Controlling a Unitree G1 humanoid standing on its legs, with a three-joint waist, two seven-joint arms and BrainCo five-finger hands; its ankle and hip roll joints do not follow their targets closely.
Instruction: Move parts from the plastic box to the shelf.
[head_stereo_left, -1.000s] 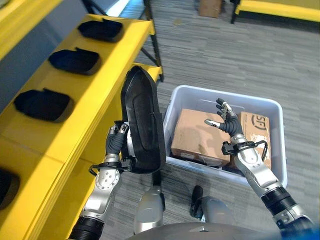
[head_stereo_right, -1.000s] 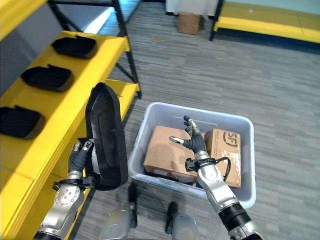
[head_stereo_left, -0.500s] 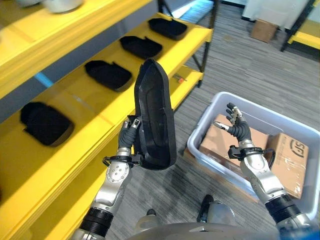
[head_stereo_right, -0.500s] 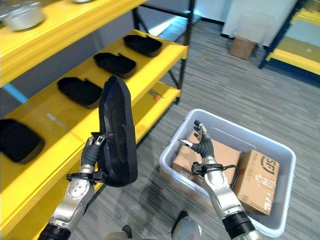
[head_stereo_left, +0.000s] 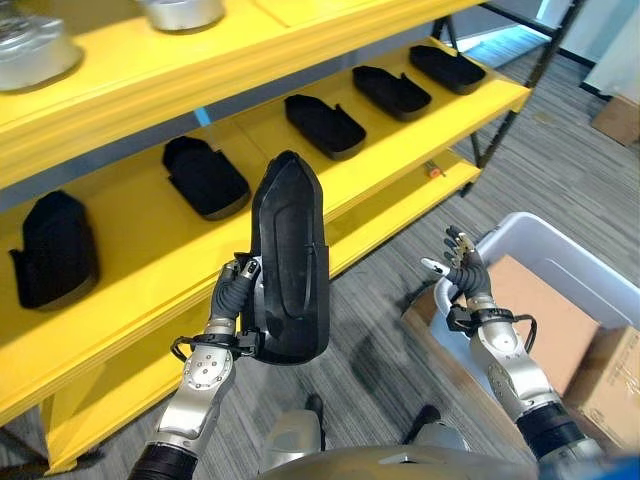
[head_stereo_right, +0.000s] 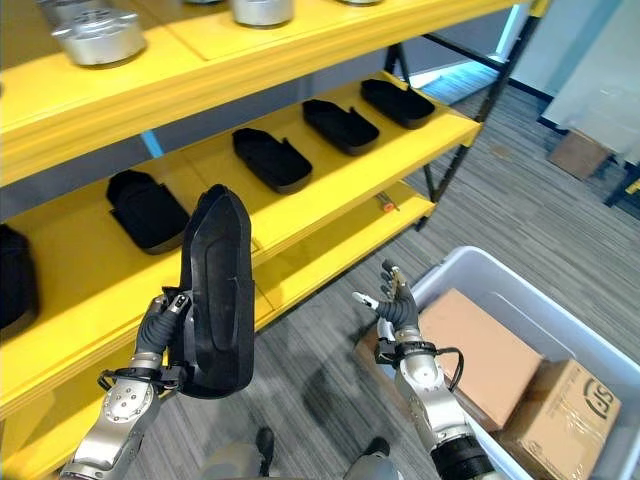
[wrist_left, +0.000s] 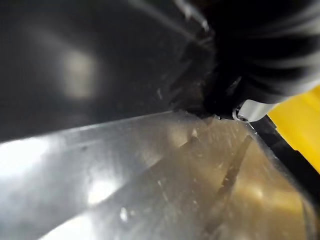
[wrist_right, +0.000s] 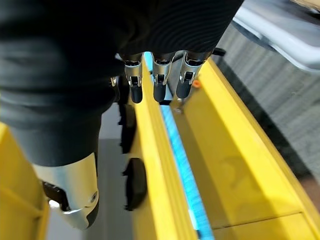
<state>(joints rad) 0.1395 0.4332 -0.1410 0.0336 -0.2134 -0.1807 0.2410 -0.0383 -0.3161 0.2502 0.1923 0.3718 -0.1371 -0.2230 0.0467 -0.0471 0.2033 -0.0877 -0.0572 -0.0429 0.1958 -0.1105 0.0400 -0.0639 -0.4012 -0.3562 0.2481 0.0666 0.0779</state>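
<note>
Beside the yellow shelf (head_stereo_left: 150, 240), the left hand (head_stereo_left: 232, 300) held a long black part (head_stereo_left: 288, 255) upright, fingers curled round its left edge from behind. The part stood in front of the middle shelf board, apart from it, with its hollow face turned toward the camera. Five similar black parts (head_stereo_right: 270, 158) lay in a row along that board (the leftmost seemingly standing more on edge). Metal pots (head_stereo_right: 98, 35) sat on the board above. The right hand (head_stereo_right: 395, 310) hovered with fingers spread and straight, holding nothing, just beside the near corner of the plastic box (head_stereo_left: 545, 240), which held cardboard cartons (head_stereo_right: 480, 355).
</note>
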